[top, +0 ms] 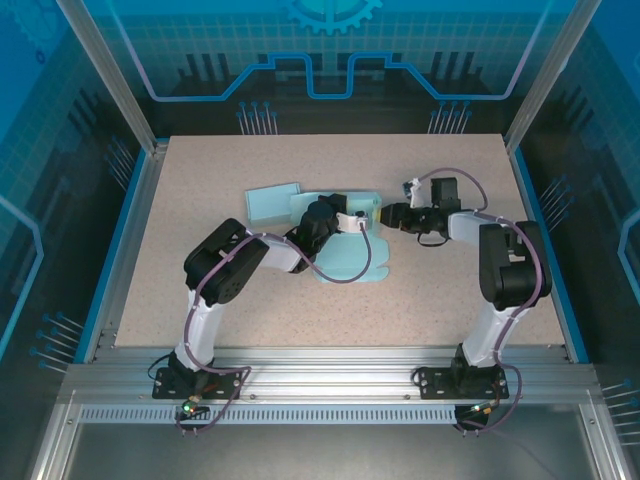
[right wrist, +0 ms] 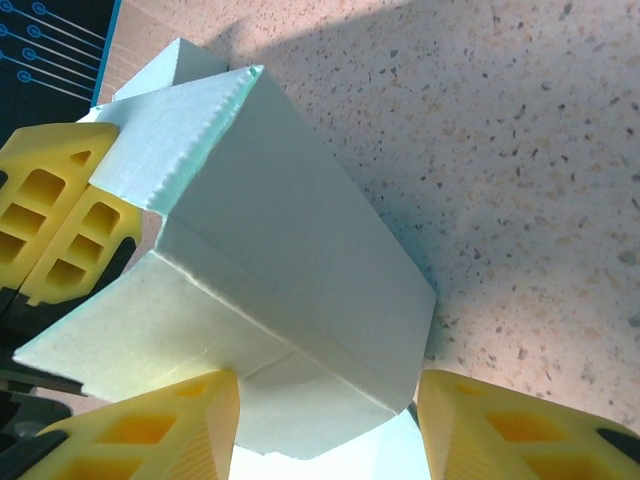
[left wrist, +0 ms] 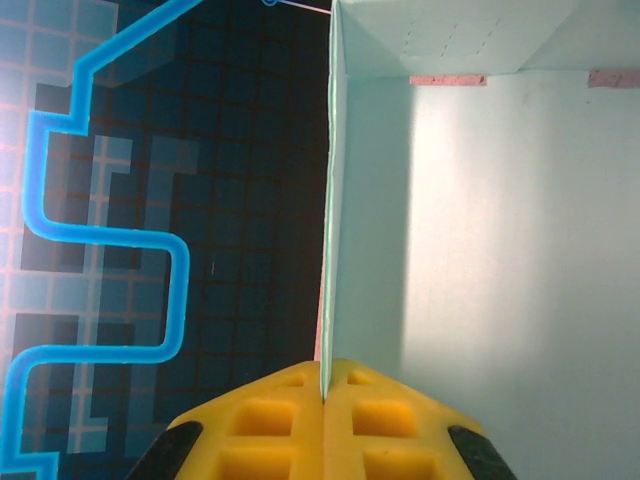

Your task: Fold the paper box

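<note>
Nearest me, the two arms rise from their bases at the near edge of the speckled desk (top: 420, 290) and lean in toward each other over its middle. The paper box (top: 345, 262) sits there. It is pale mint and half assembled, with its long axis running left to right across the desk. A round-cornered flap lies flat, pointing back toward the arm bases, and the left arm's purple cable (top: 368, 255) loops over it.

A little further in is the raised body of the box, where both arms meet. The left pincer (left wrist: 323, 385) is fully closed, its yellow fingers pinching the thin edge of an upright wall of the box. From its wrist camera that wall runs straight away from the fingers, and the pale inside of the box opens to the right of it.

The right pincer (right wrist: 328, 385) comes in from the right-hand end, its fingers spread about half open. The end of the box is right by them, and I cannot tell how hard they press on it, if at all. From that wrist camera the left pincer's fingers (right wrist: 60, 225) show beyond, clamped on a panel with a serrated edge.

Past the body, another rectangular flap lies flat toward the far left. Behind the desk stands a blue backdrop (top: 330, 60) patterned with a grid and circuit lines.
</note>
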